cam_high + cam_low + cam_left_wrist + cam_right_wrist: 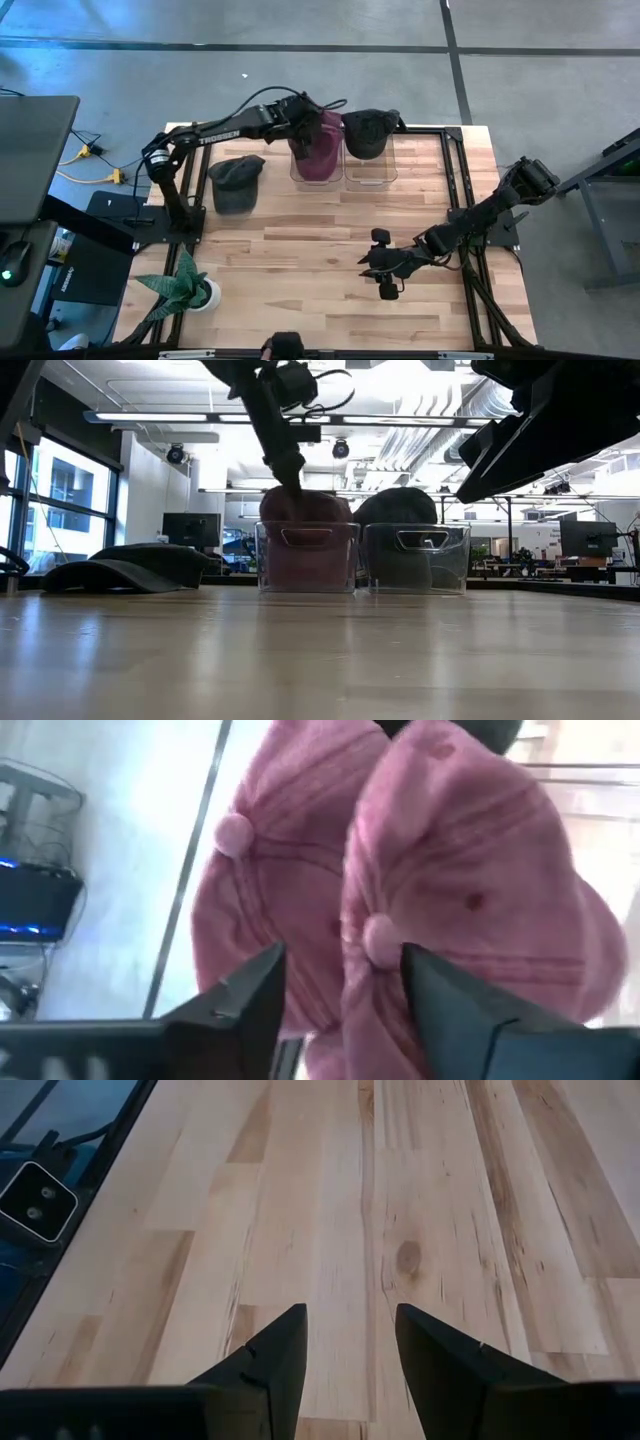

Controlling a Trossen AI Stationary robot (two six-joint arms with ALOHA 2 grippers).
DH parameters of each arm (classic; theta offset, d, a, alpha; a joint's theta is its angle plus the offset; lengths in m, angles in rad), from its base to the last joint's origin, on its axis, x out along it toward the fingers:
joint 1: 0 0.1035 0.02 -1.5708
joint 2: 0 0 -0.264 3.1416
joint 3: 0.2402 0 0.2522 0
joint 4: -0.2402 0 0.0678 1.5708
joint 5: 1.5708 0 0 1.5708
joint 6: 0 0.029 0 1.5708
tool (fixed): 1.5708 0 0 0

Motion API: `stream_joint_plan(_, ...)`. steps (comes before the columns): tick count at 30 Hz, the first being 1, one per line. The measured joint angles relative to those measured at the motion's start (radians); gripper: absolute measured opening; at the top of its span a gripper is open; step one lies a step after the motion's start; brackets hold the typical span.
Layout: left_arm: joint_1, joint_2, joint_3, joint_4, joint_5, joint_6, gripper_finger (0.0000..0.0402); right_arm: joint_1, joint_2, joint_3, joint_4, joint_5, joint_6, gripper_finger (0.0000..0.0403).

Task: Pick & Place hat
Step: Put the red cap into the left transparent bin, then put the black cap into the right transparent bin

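Two pink hats point(470, 850) point(260, 870) lie stacked in the left clear bin point(306, 558) at the table's far edge. A black hat point(368, 133) fills the right clear bin point(418, 558). A dark grey hat point(237, 180) rests brim down on the table, left of the bins. My left gripper point(340, 990) reaches down over the left bin point(305, 128). It is open, with one finger on either side of the upper pink hat's crown. My right gripper point(366, 262) hovers open over bare wood point(350, 1230) near the table's right front. My left gripper comes at the upper pink hat slanting down from the table's left. The crown around the top button point(378, 935) lies between its spread fingers point(440, 990). I cannot tell whether either finger touches the cloth. The hat sits in the bin on the other pink hat.
A potted plant point(185, 288) stands at the table's near left corner. Black frame rails point(455, 170) run along the table's sides. Bare wood lies between the bins and the right gripper.
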Motion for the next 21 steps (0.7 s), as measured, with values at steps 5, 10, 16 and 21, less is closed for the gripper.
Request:
stream_joint_plan(5,-0.024,-0.044,0.050,-0.059,-0.004,-0.052,0.0236,0.000,0.000,0.000,0.000,0.007,0.000,0.0149)
stream_joint_plan(10,-0.079,-0.081,0.172,-0.325,-0.009,-0.124,0.0249,0.000,0.000,0.000,0.000,0.008,0.000,0.0149)
stream_joint_plan(16,-0.107,-0.149,0.188,-0.625,0.007,-0.252,0.0236,0.000,0.000,0.000,0.000,0.028,-0.001,0.0149)
stream_joint_plan(21,-0.053,-0.226,0.030,-0.705,0.088,-0.352,0.0222,0.000,0.000,0.000,0.001,0.046,-0.017,0.0149)
